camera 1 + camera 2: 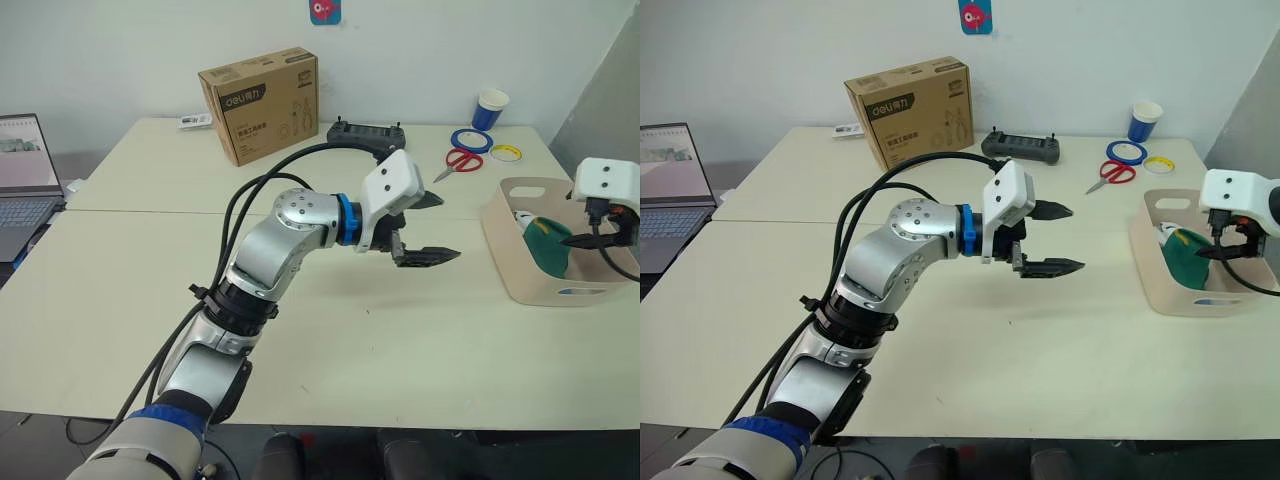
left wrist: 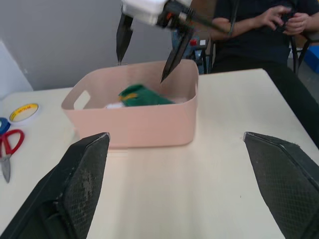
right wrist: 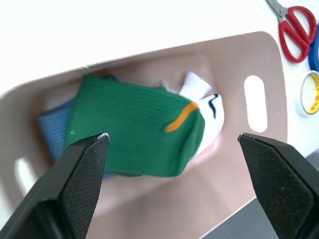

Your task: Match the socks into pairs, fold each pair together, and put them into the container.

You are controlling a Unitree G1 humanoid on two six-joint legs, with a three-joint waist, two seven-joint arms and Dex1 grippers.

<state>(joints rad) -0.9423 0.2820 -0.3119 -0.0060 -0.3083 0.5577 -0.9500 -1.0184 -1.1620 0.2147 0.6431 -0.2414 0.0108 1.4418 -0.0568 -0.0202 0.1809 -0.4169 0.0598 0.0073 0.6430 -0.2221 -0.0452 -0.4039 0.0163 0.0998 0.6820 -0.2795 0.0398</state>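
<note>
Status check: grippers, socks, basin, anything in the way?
Left gripper open, empty, over the table. Right gripper open, empty, above the basin. Green sock on top inside, white and blue beneath. Nothing blocking.

A pale cream table stood against a plain white wall, with a seam where two tabletops appeared to meet. A small red-and-blue sticker hung high on the wall. Even light fell throughout.

The cardboard box bears the brand "deli"; its other print is unreadable.
</note>
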